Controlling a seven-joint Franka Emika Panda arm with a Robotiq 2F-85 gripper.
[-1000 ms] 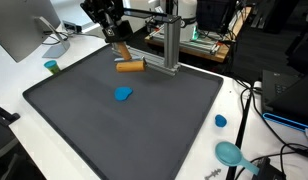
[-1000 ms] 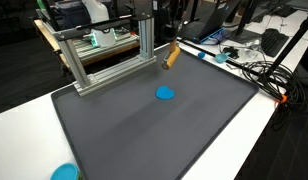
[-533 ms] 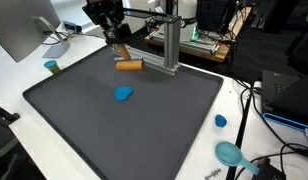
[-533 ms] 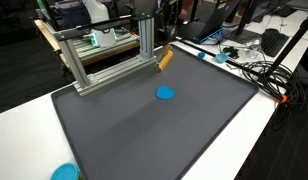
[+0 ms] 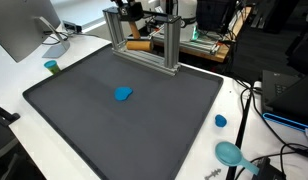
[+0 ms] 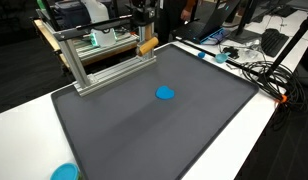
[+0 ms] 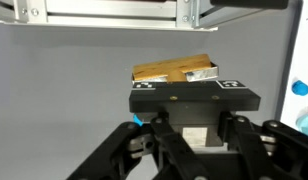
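Observation:
My gripper (image 6: pixel 145 35) hangs high beside the top bar of the aluminium frame (image 6: pixel 104 52), shut on a tan-orange wooden tool with a handle and a silver end (image 6: pixel 147 46). In the wrist view the tool (image 7: pixel 174 70) shows just past the gripper's black body, with the frame's bar above it. In an exterior view the gripper (image 5: pixel 129 12) is up in front of the frame (image 5: pixel 144 38) and the tool is plain to see. A small blue object (image 5: pixel 123 94) lies on the dark mat (image 5: pixel 124 135), well below and apart from the gripper; it also shows as the blue object (image 6: pixel 166 93).
The frame stands at the mat's (image 6: pixel 164 135) far edge. On the white table: a green cup (image 5: pixel 52 67), a blue lid (image 5: pixel 221 121), a teal scoop (image 5: pixel 230 153), a monitor (image 5: pixel 19 30). Cables (image 6: pixel 259 72) lie past the mat.
The gripper has risen a little with the tan-orange tool and moved to the frame's top bar. The blue object has not moved.

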